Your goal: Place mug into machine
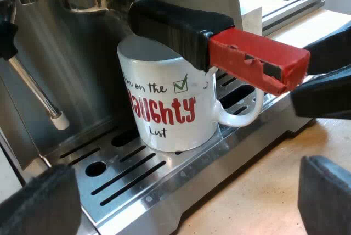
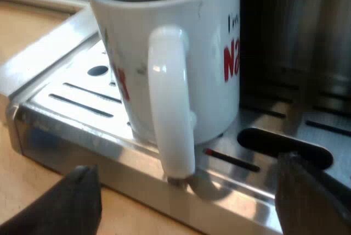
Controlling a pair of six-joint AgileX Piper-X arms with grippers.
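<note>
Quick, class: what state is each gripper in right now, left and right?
Left gripper: jaws open, holding nothing.
Right gripper: jaws open, holding nothing, facing the mug by its handle.

The left gripper is spread wide. Its two black fingers stand far apart with nothing held between them, and it sits low and points forward. The right gripper is spread as well, with its fingers well apart on either side of the handle of the mug, touching nothing. From the left wrist, dark parts of the right gripper reach in close beside that handle.
</note>
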